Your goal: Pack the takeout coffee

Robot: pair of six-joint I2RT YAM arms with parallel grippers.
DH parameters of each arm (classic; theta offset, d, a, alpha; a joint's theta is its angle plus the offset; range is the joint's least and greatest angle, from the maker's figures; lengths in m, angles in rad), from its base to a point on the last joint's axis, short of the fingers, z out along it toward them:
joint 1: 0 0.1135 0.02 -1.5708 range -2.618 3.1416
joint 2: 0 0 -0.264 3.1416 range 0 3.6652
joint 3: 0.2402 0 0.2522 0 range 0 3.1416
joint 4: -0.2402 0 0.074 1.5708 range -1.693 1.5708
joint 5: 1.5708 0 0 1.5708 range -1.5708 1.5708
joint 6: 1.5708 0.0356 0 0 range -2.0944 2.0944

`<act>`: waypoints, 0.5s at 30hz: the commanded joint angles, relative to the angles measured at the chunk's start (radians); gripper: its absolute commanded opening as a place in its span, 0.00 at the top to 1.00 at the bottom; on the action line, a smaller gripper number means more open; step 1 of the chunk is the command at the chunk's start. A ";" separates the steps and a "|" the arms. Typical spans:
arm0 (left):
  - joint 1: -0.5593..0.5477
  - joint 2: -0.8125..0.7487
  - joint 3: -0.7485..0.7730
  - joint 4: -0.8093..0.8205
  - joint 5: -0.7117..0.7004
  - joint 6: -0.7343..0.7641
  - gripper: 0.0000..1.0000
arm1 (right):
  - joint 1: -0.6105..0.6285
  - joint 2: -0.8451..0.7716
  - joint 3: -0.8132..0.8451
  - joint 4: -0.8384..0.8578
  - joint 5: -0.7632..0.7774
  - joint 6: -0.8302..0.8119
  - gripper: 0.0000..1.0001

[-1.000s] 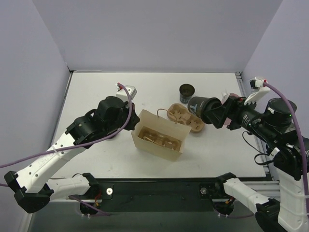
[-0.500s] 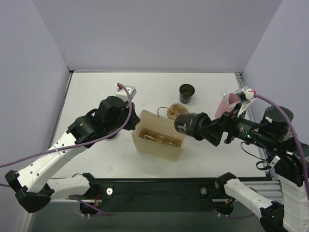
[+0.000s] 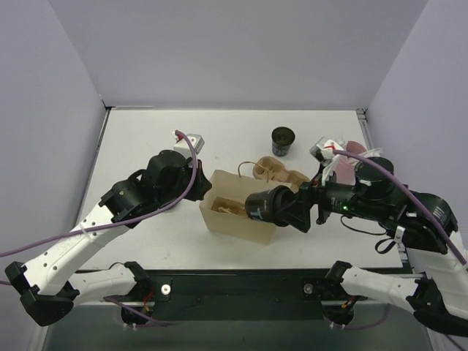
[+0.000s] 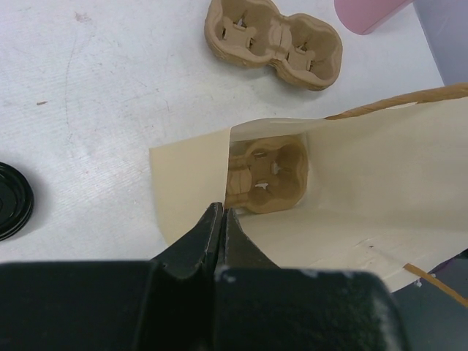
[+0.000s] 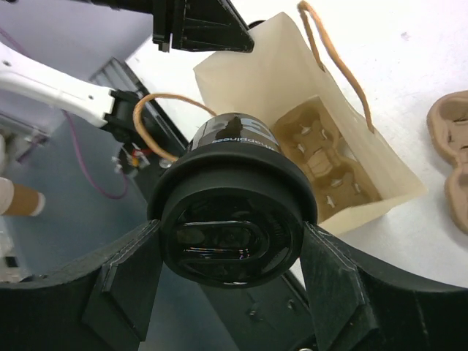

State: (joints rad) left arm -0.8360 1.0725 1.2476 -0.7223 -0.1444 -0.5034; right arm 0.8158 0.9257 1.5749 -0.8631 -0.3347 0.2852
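An open tan paper bag stands mid-table with a cardboard cup carrier inside. My left gripper is shut on the bag's left rim. A black lidded coffee cup lies tilted in the air, bottom toward the bag, over the bag's near right corner. My right gripper is shut on the cup's lid.
A second empty carrier lies behind the bag. An open dark cup stands further back. A pink cup is at the right, partly behind my right arm. A black lid lies left of the bag.
My right arm has carried the black cup leftward and toward the near edge, from beside the loose carrier to over the bag. The left gripper has kept its hold on the bag.
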 commanded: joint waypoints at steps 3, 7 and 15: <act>0.009 -0.078 -0.027 0.149 0.014 0.031 1.00 | 0.270 0.154 0.106 -0.002 0.472 -0.144 0.56; 0.012 -0.089 -0.003 0.175 0.008 0.098 1.00 | 0.336 0.260 0.200 0.004 0.611 -0.247 0.55; 0.011 -0.229 -0.151 0.277 0.025 0.085 1.00 | 0.462 0.317 0.074 0.018 0.690 -0.320 0.56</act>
State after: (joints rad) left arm -0.8291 0.9138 1.1530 -0.5514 -0.1333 -0.4213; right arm 1.1866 1.2488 1.7294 -0.8539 0.2268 0.0307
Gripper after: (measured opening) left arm 0.022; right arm 0.688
